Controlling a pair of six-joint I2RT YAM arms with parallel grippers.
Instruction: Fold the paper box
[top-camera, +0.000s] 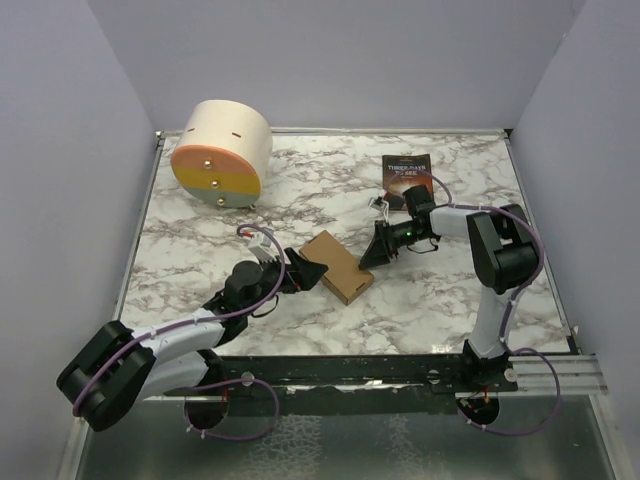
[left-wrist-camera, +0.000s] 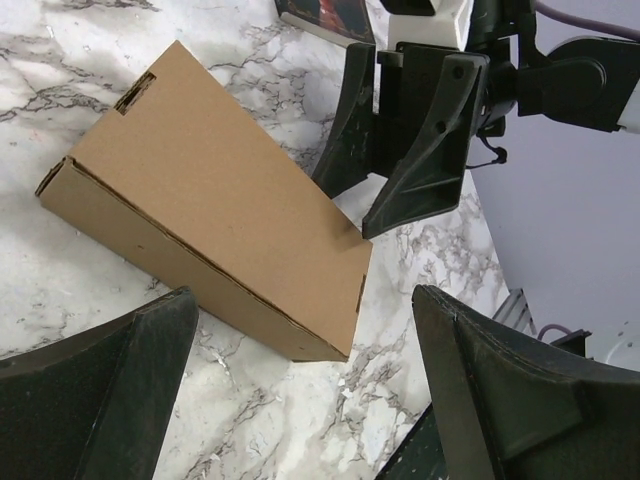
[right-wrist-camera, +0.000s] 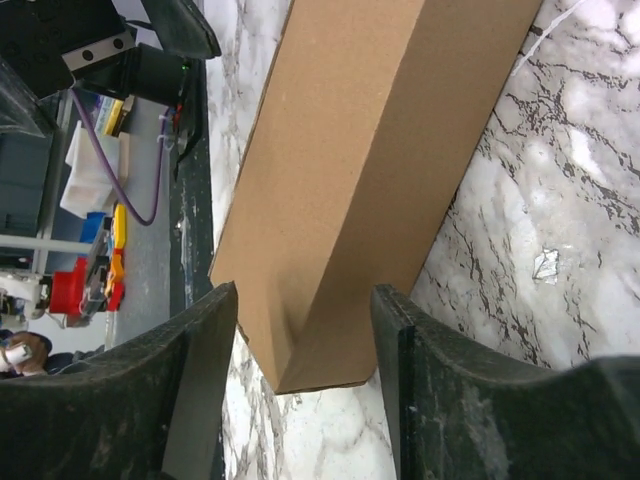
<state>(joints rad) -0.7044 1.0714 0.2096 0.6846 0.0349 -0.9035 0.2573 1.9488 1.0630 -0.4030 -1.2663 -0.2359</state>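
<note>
Risk now sits with the paper box (top-camera: 337, 267) itself. It lies closed on the tabletop (top-camera: 430, 310) between the two arms, and neither gripper clamps it, so a flap could spring back up if its tab is not fully seated. A nudge from either side would also slide or turn it on the smooth marble. The left gripper (top-camera: 308, 272) is low and nearly level, jaws wide, just beside the box's near-left long side. The right gripper (top-camera: 370, 256) slants down toward the opposite side, jaws partly apart, tips just beside the cardboard; whether they touch it I cannot tell.
</note>
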